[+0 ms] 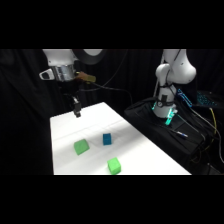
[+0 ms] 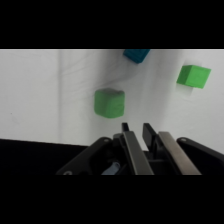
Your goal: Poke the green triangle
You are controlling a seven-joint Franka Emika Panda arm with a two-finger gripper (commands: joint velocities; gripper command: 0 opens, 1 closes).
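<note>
The green triangle (image 1: 81,146) is a low mid-green block on the white table (image 1: 135,150), left of centre. In the wrist view the green triangle (image 2: 109,102) lies just beyond the fingertips. My gripper (image 1: 77,112) hangs above the table's far end, well above and behind the triangle, touching nothing. In the wrist view the gripper (image 2: 137,128) shows its two fingers close together, partly open and holding nothing.
A small blue block (image 1: 106,138) sits right of the triangle, at the top edge (image 2: 136,54) in the wrist view. A brighter lime-green block (image 1: 114,165) lies near the front edge, seen as the lime-green block (image 2: 193,76) in the wrist view. The arm's base (image 1: 167,100) stands at the right.
</note>
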